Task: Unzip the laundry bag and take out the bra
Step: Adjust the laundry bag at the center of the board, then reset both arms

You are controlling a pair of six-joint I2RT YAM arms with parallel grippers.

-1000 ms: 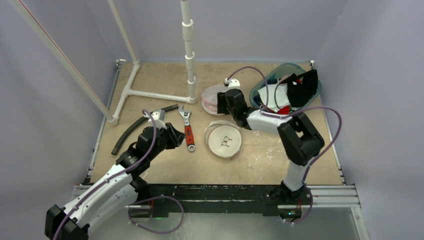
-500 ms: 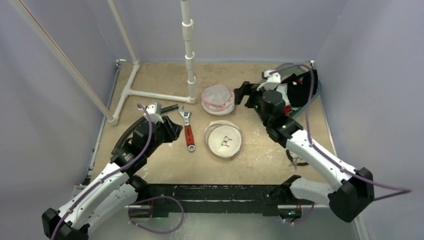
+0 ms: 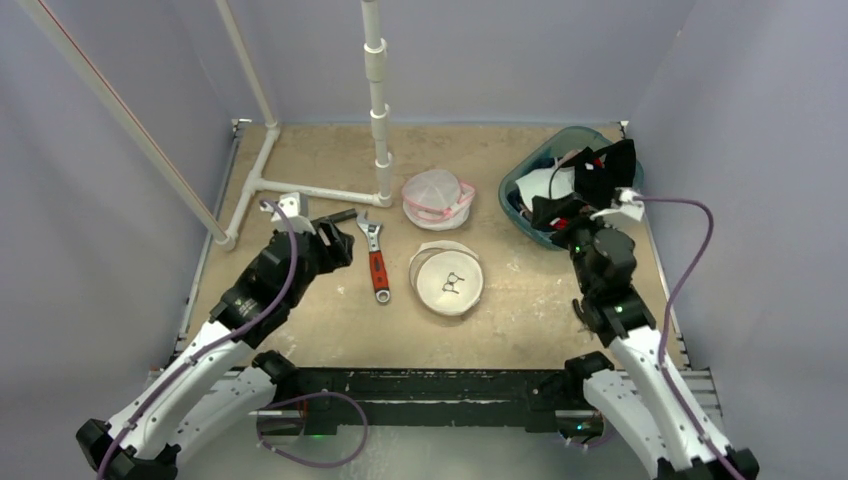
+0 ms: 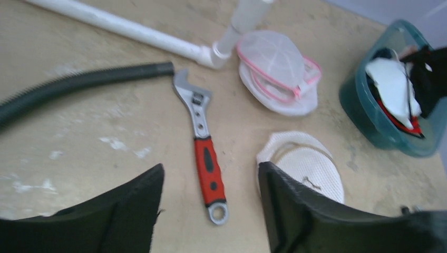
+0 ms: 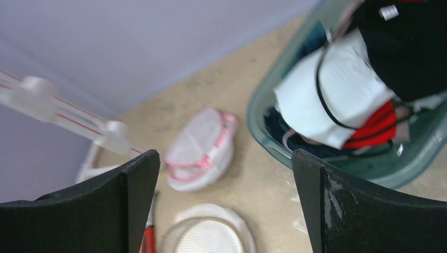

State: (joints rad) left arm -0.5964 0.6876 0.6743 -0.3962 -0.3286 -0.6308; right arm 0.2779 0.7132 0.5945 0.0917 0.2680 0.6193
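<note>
Laundry bag (image 3: 437, 197), pink-trimmed mesh: lies on counter (image 3: 320, 150), between wrench (image 3: 376, 262) and teal bin (image 3: 508, 192). Left gripper (image 3: 338, 243): jaws parted, holding nothing. Right gripper (image 5: 224, 158): jaws spread wide, holding nothing.

The setting is a robotics laboratory test cell: two cabled arms, the left arm (image 3: 190, 365) and the right arm (image 3: 640, 350), are bolted to an aluminium rail (image 3: 700, 385) at the near edge of a worn board table (image 3: 520, 300) enclosed by plain lavender walls (image 3: 500, 60). A white PVC pipe frame (image 3: 378, 110) stands on the board, and unrelated props lie staged on it: an adjustable wrench (image 3: 377, 265), a corrugated hose (image 4: 84, 83), a mesh laundry bag (image 3: 437, 198) and a teal bin (image 3: 510, 190) of clothing
</note>
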